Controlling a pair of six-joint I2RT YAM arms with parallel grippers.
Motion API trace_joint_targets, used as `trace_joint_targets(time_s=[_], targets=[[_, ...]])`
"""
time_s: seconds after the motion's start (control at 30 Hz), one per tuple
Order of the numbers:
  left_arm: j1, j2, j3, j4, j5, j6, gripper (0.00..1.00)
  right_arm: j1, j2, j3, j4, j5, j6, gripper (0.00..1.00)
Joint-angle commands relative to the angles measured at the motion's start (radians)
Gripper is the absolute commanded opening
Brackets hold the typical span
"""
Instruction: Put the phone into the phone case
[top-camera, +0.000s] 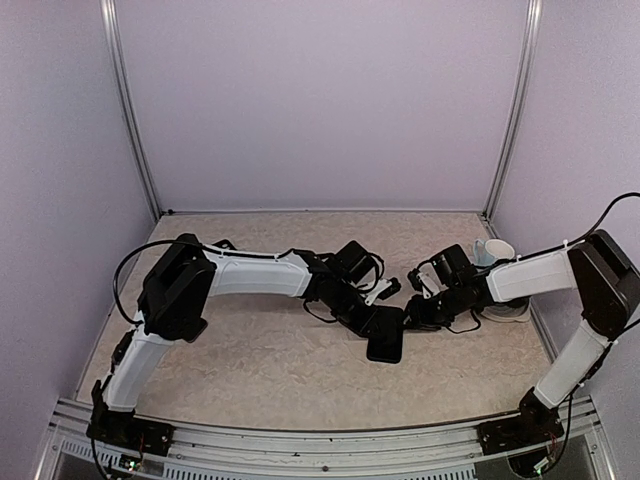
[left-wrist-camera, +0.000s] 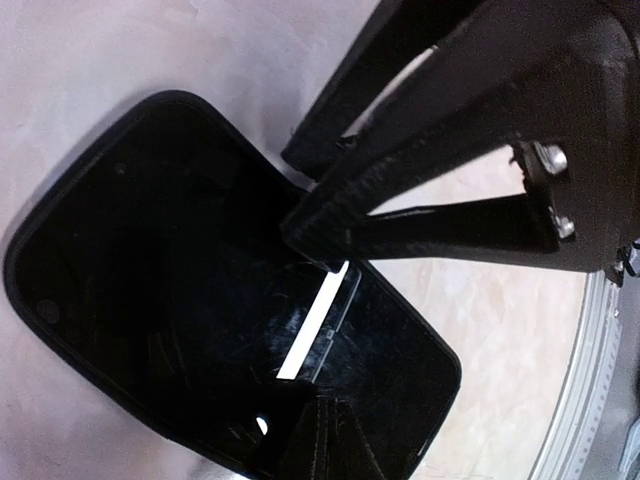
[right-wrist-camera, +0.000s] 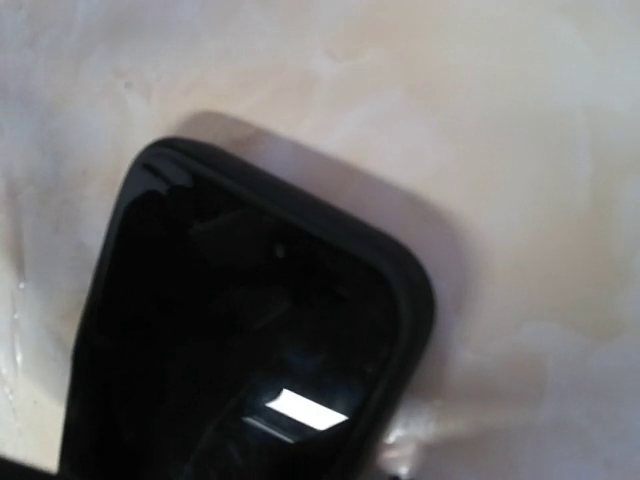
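Observation:
A black phone (top-camera: 385, 340) lies flat on the table in the middle, its glossy screen up. In the right wrist view the phone (right-wrist-camera: 230, 330) sits inside a matte black case rim (right-wrist-camera: 405, 275) at the corner shown. In the left wrist view a dark rim (left-wrist-camera: 22, 290) also runs round the phone (left-wrist-camera: 150, 260). My left gripper (top-camera: 368, 318) is shut, its tip (left-wrist-camera: 330, 440) resting on the screen. My right gripper (top-camera: 413, 316) meets the phone's right edge. Its two fingertips (left-wrist-camera: 290, 195) show apart in the left wrist view. Its fingers do not show in its own wrist view.
A white cup (top-camera: 495, 250) and a white dish (top-camera: 512, 312) stand at the right behind my right arm. Cables hang by both wrists. Lilac walls close in the back and sides. A metal rail runs along the near edge.

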Motion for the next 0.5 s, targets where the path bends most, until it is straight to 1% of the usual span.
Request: trace_joint_targets(time_s=[0.0,0.2,0.37,0.4,0.47], targets=[[-0.007,0.121,-0.107,-0.184,0.000,0.026,0.04,-0.003,-0.009,0.010,-0.011,0.003,-0.007,0.30],[0.029,0.140,-0.141,-0.157,0.024,0.027,0.03,-0.003,-0.088,0.018,-0.060,0.026,-0.022,0.30],[0.023,0.140,-0.148,-0.173,0.012,0.045,0.03,0.000,-0.125,0.025,-0.083,0.028,-0.020,0.31],[0.025,0.131,-0.157,-0.151,0.022,0.044,0.02,0.001,-0.130,0.025,-0.080,0.025,-0.019,0.31],[0.027,0.081,-0.201,-0.035,0.067,0.024,0.02,0.002,-0.131,0.028,-0.076,0.022,-0.022,0.31]])
